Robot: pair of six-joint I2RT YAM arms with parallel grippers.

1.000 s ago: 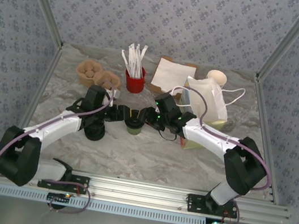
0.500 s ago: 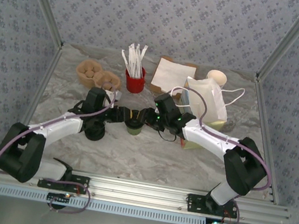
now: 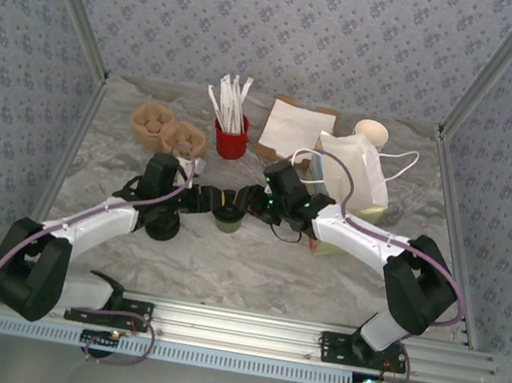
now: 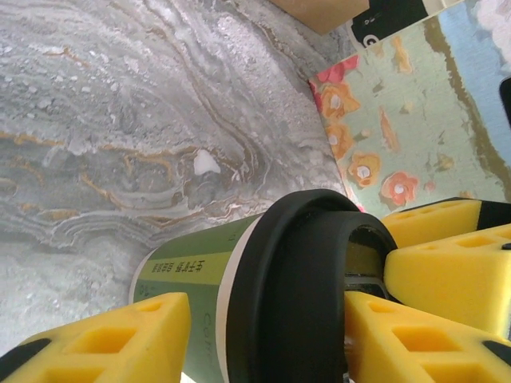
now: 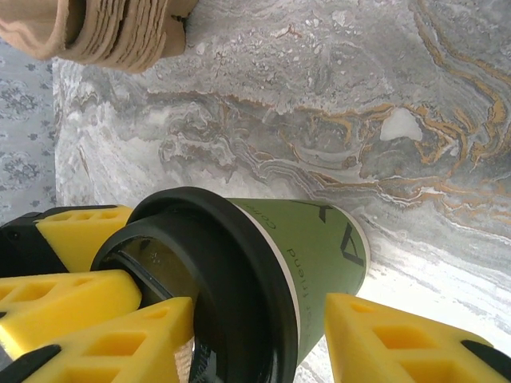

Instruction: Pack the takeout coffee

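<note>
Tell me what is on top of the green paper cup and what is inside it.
A round black lid sits on top of the cup, closing its mouth. Because the lid covers the opening, whether it holds any drink cannot be seen.

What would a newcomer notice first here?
A green paper cup with a black lid at the centre of the table, the yellow-fingered left gripper and right gripper flanking it. Behind stand a red holder of white sticks and, further right, a white paper bag.

Matt olive paper cup, glossy black plastic lid, veined stone-look table
</note>
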